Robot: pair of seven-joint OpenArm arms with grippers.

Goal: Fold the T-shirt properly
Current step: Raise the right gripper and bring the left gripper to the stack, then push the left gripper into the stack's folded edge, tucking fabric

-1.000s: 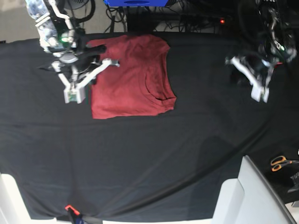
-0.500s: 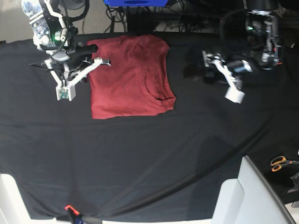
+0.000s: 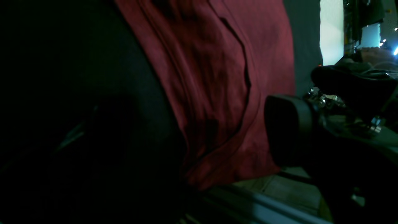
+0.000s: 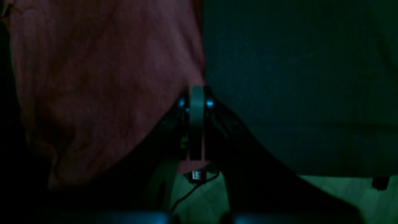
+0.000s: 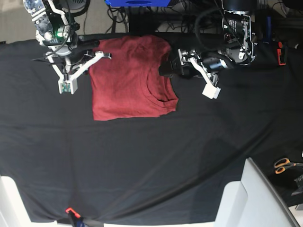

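Observation:
The T-shirt (image 5: 130,78) lies flat on the black cloth as a folded maroon rectangle, its neckline curve toward the right side. My left gripper (image 5: 167,65) hovers at its right edge with the jaws spread wide. In the left wrist view one black finger pad (image 3: 287,130) sits right of the T-shirt (image 3: 217,77), and the other finger is lost in darkness. My right gripper (image 5: 91,45) is at the shirt's upper left edge, shut. In the right wrist view its fingertips (image 4: 196,96) meet beside the cloth's edge (image 4: 102,87); I cannot tell whether fabric is pinched.
Black table cloth (image 5: 151,161) covers the whole table. Orange-handled scissors (image 5: 284,164) lie at the right edge. A white panel (image 5: 251,198) stands at the front right, a blue box (image 5: 137,2) at the back, and a small orange-tipped item (image 5: 71,211) at the front edge.
The left arm swung from the far right across to the shirt's right edge and its jaws opened. The right arm drew back a little toward the shirt's upper left corner, still shut.

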